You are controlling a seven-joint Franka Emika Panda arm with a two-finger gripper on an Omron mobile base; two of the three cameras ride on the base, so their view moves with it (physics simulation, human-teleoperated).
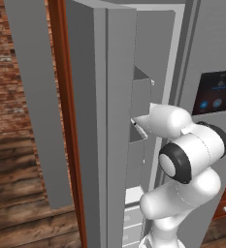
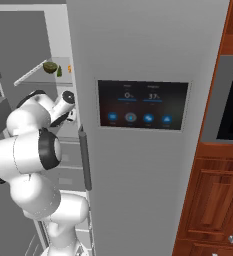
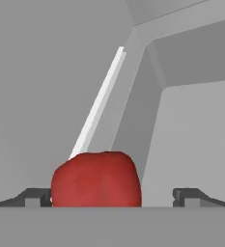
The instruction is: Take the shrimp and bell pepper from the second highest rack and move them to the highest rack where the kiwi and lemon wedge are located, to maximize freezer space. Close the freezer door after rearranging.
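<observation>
The gripper (image 3: 112, 195) is standing spread wide, the red pepper (image 3: 96, 179) sitting between its fingers on the freezer rack. Closing off-centre, it's risking nudging the pepper aside; the left finger looks nearly touching.

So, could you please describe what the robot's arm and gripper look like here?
The arm is made of glossy white, rounded segments with black rings at the joints, and no cables or markings show on it. The gripper has two small, dark grey, blocky finger tips.
</observation>
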